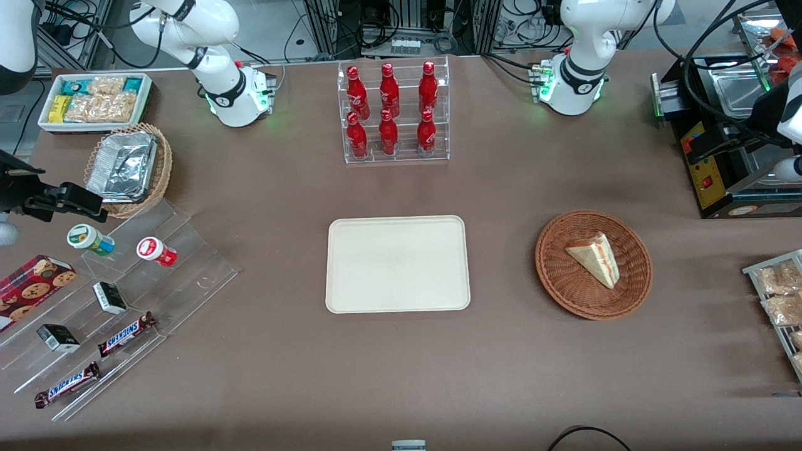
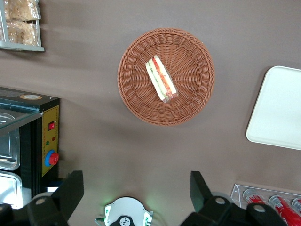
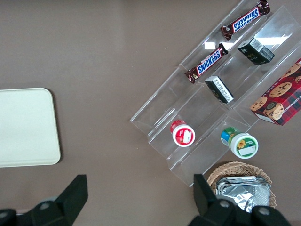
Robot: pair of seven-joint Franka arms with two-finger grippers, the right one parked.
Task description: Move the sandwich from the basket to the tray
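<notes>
The sandwich [image 1: 595,258] [image 2: 161,78], a pale wedge with red and green filling at its edge, lies in the round reddish-brown basket [image 1: 557,285] [image 2: 136,94]. The cream tray [image 1: 396,263] [image 2: 280,110] [image 3: 26,127] sits flat at the table's middle, a short gap from the basket and bare. My left gripper [image 2: 135,186] hangs high over the table, above the ground between its arm's base and the basket. It is open, its two black fingers [image 2: 73,186] spread wide with tabletop and the arm's white base seen between them.
A clear rack of red bottles [image 1: 395,113] stands farther from the front camera than the tray. A black and yellow machine [image 1: 720,169] [image 2: 28,136] and a rack of snack packets [image 1: 780,294] flank the basket at the working arm's end. Stepped clear shelves of snacks [image 1: 113,300] lie toward the parked arm's end.
</notes>
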